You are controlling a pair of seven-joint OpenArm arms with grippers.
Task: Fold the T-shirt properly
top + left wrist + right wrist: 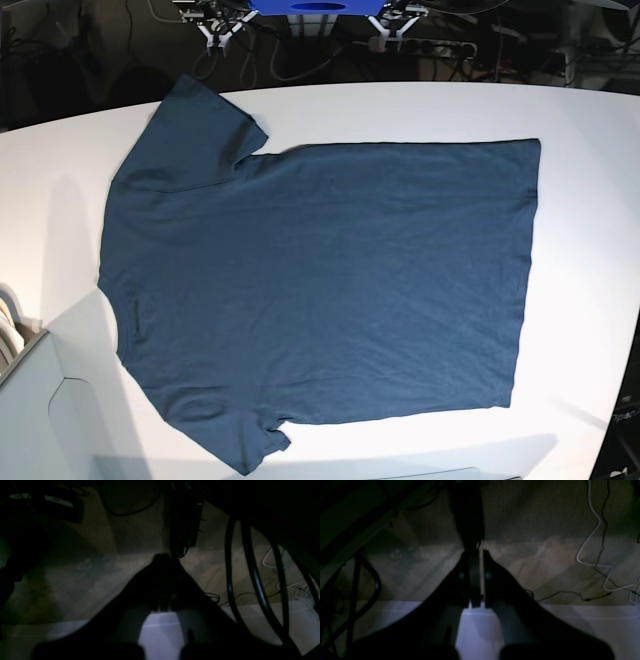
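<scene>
The dark navy T-shirt [320, 280] lies spread flat on the white table [400, 110] in the base view. Its neck end is at the left, its hem at the right, and one short sleeve points to the far left corner, the other to the near left. Both grippers appear at the top edge of the base view. In the dim left wrist view my left gripper [163, 558] is shut with nothing in it, over the table's edge [250, 620]. My right gripper [476, 553] is likewise shut and empty in the right wrist view. The T-shirt is out of both wrist views.
Beyond the table edge the wrist views show dim carpet with black cables [252, 575] and a white cable [591, 530]. A blue frame [320, 8] stands behind the table. A pale grey panel [30, 400] sits at the near left corner.
</scene>
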